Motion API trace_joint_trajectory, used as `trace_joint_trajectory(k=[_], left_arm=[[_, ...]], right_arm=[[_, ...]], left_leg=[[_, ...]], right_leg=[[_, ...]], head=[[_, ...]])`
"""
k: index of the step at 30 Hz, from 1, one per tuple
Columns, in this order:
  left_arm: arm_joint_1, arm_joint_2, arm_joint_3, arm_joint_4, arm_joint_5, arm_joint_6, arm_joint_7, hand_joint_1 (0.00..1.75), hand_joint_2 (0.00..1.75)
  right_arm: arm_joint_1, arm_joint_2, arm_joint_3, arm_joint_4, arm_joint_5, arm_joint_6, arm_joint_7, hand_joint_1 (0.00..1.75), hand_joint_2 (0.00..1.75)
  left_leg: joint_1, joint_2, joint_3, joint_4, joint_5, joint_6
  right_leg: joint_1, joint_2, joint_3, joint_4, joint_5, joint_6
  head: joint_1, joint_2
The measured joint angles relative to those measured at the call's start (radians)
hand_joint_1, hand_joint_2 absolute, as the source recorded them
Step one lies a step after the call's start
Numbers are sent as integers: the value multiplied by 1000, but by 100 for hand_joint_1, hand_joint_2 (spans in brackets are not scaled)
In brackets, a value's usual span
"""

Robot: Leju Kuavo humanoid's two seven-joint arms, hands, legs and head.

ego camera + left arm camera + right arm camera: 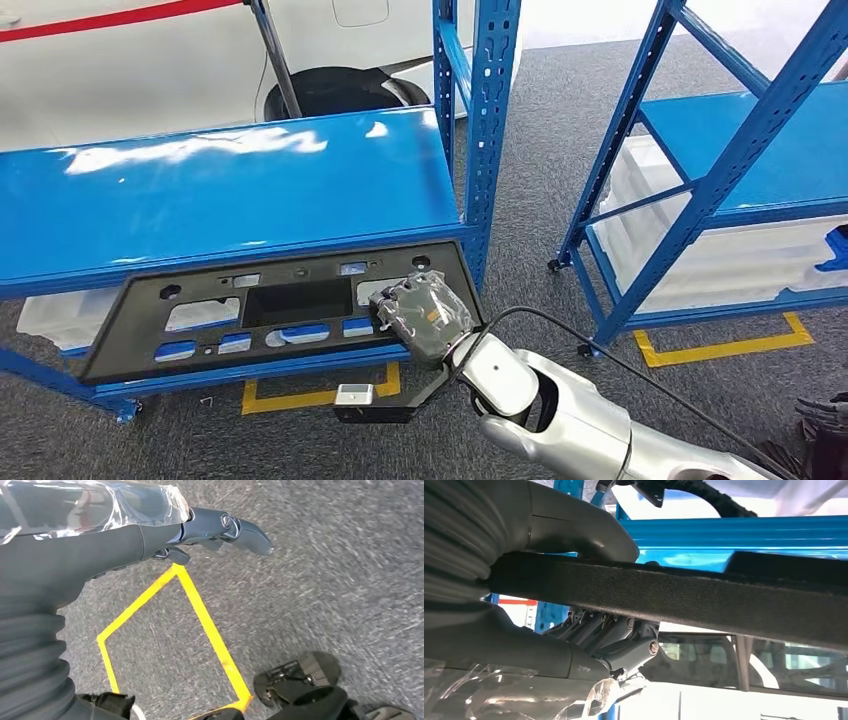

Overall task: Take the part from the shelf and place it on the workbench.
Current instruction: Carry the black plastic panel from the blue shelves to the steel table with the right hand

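one flat black panel (pixel 270 310), cutouts, glossy blue shelf (pixel 230 190)

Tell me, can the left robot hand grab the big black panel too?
Probably not right now. The left robot hand hangs down over the grey floor with yellow tape, away from the shelf. The right robot hand already grips the black panel at its edge, with the shelf front open.
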Motion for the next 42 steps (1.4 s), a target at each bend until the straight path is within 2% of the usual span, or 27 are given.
trace_joint_trajectory(k=[3,4,5,7,8,10,11,13,14,15,18,19,20,21,23,25,26,28,29,31,33,34,35,36,38,40,42], left_arm=[[-1,-1,0,0,-2,-1,1,0,175],[-1,-2,0,0,-2,-1,1,0,175],[-1,-2,0,0,-2,-1,1,0,175],[-2,-3,0,0,-2,-1,1,0,175],[-3,-3,0,0,-2,-1,1,0,175],[-4,-2,0,0,-3,-1,1,0,175],[-5,-2,0,0,-3,-1,1,0,175],[-4,-2,0,0,-4,0,1,0,175],[-3,-1,0,0,-4,0,2,0,175],[-3,-1,0,1,-4,0,2,0,175],[-2,0,0,1,-6,0,2,0,175],[-2,0,0,1,-6,0,2,0,175],[-2,0,0,1,-6,0,2,0,175],[-2,0,0,1,-7,0,2,0,175],[-5,0,0,1,-9,0,2,0,175],[-8,0,0,0,-10,-1,2,0,175],[-8,-1,0,0,-10,-1,2,0,175],[-8,-1,0,0,-10,-2,5,0,175],[-8,-2,-1,0,-10,-2,6,0,175],[-9,-2,-1,0,-11,-2,9,0,175],[-8,-2,-1,0,-11,-2,12,0,175],[-7,-2,-1,0,-12,-2,13,0,175],[-7,-2,-1,0,-12,-3,14,0,175],[-8,-3,-1,0,-12,-3,14,0,175],[-8,-3,-3,0,-13,-4,15,0,175],[-8,-3,-5,0,-13,-6,14,0,175],[-9,-3,-7,0,-15,-6,14,0,175]], right_arm=[[1,-2,0,0,-2,0,0,175,175],[2,-3,0,0,-3,0,1,175,175],[3,-4,0,0,-3,0,1,175,175],[3,-5,0,0,-3,0,3,175,175],[2,-6,0,0,-4,0,3,175,175],[1,-6,-1,0,-9,0,4,175,175],[0,-6,-1,0,-12,0,4,175,175],[0,-5,-2,-1,-17,0,5,175,175],[0,-5,-2,0,-19,0,5,175,175],[0,-5,-2,0,-21,0,5,175,175],[0,-5,-2,0,-24,0,5,175,175],[0,-5,-2,0,-26,0,5,175,175],[0,-5,-2,0,-28,0,5,175,175],[0,-5,-2,0,-31,0,5,175,175],[0,-5,-2,0,-33,0,5,175,175],[-1,-5,-2,0,-33,0,5,175,175],[-2,-5,-2,0,-33,0,5,175,175],[-2,-4,-2,0,-34,-1,6,175,175],[-2,-4,-2,0,-34,-1,6,175,175],[-2,-4,-2,0,-35,-1,7,175,175],[0,-5,-3,0,-36,-1,9,175,175],[1,-5,-3,0,-36,-1,10,175,175],[3,-5,-3,0,-36,-1,11,175,175],[4,-6,-3,0,-36,-1,11,175,175],[4,-6,-3,0,-37,-1,11,175,175],[2,-5,-3,0,-38,-2,11,175,175],[1,-5,-3,0,-39,-2,12,175,175]], left_leg=[[5,2,-35,-6,36,3],[6,3,-49,-4,46,1],[8,4,-64,-1,55,-1],[15,5,-93,10,70,-10],[16,5,-106,19,75,-16],[16,5,-128,40,82,-27],[15,5,-136,46,88,-33],[17,4,-145,51,97,-43],[19,4,-152,59,86,-49],[21,3,-164,86,56,-54],[24,2,-219,273,-88,-69],[24,2,-228,329,-111,-71],[24,2,-222,355,-112,-70],[24,1,-199,344,-94,-68],[23,0,-100,217,-49,-58],[17,-3,-7,72,-44,-46],[12,-4,12,36,-51,-42],[8,-5,9,21,-41,-34],[9,-4,4,16,-30,-28],[14,-1,-15,8,-3,-14],[12,1,-41,8,20,-6],[11,2,-56,9,31,-6],[9,2,-70,10,42,-6],[9,3,-83,11,52,-7],[9,3,-107,17,69,-12],[6,2,-126,29,81,-21],[5,2,-137,37,95,-31]], right_leg=[[-1,0,-51,176,-133,10],[-3,0,-58,228,-147,15],[-4,0,-51,250,-138,19],[-9,-1,18,185,-84,28],[-11,-2,71,114,-72,33],[-10,-2,146,-2,-82,29],[-7,-1,158,-27,-93,22],[-5,-1,146,-30,-86,1],[-5,-2,137,-29,-77,-9],[-7,-3,127,-30,-67,-19],[-7,-4,86,-29,-35,-32],[-7,-4,72,-29,-25,-32],[-6,-4,59,-28,-15,-31],[-6,-4,46,-28,-5,-30],[-6,-3,25,-28,14,-25],[-7,-3,14,-31,32,-15],[-8,-4,12,-33,41,-9],[-9,-4,11,-43,58,5],[-10,-4,6,-40,53,10],[-8,-4,-18,16,-14,14],[-7,-4,-55,150,-119,15],[-7,-4,-66,215,-147,16],[-6,-4,-66,257,-151,17],[-6,-4,-49,263,-132,17],[-6,-4,39,169,-81,14],[-3,-4,144,19,-81,9],[3,-3,181,-51,-99,-1]], head=[[2,0],[2,0],[2,0],[2,0],[3,0],[2,0],[2,0],[2,0],[1,0],[0,0],[-1,0],[-1,0],[-1,0],[-1,0],[-1,0],[0,0],[0,0],[1,0],[1,0],[3,0],[5,0],[5,0],[5,0],[5,0],[5,0],[5,0],[4,0]])
